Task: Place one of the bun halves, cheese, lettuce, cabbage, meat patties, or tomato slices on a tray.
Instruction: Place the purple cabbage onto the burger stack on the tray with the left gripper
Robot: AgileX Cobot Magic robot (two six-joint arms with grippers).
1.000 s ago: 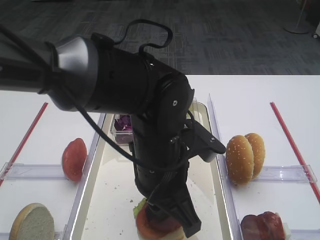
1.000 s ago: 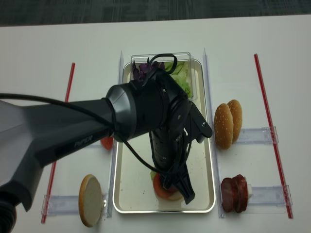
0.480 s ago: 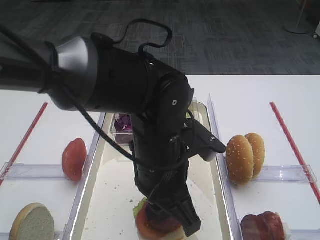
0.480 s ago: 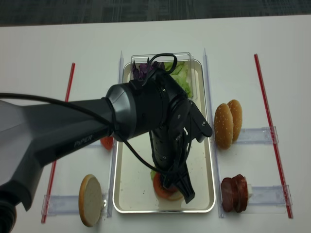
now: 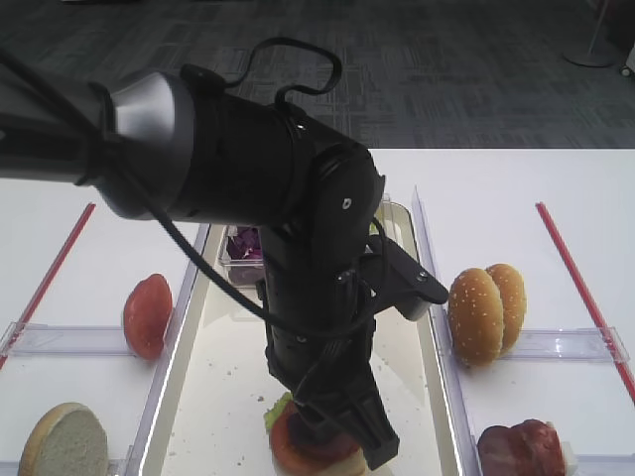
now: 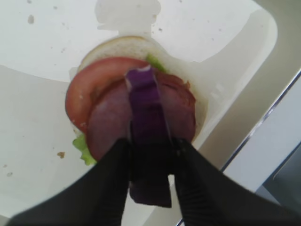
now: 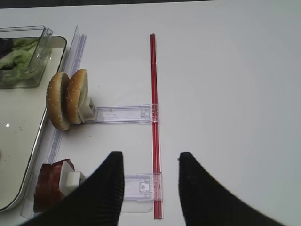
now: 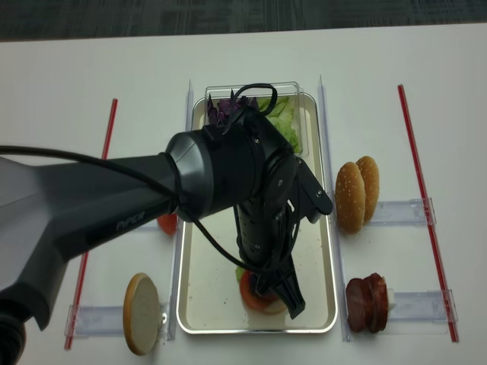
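Observation:
In the left wrist view my left gripper is shut on a dark purple cabbage piece, one finger against each side. Just under it sits a stack: bun half, lettuce, tomato slice and meat patty. The stack stands at the near end of the cream tray. From above, the left arm hides most of the stack. My right gripper is open over the white table, holding nothing.
Right of the tray stand two sesame bun halves and meat patties in clear holders. On its left are a tomato slice and a pale-faced bun half. A clear box with leaves sits at the far end. Red strips flank the area.

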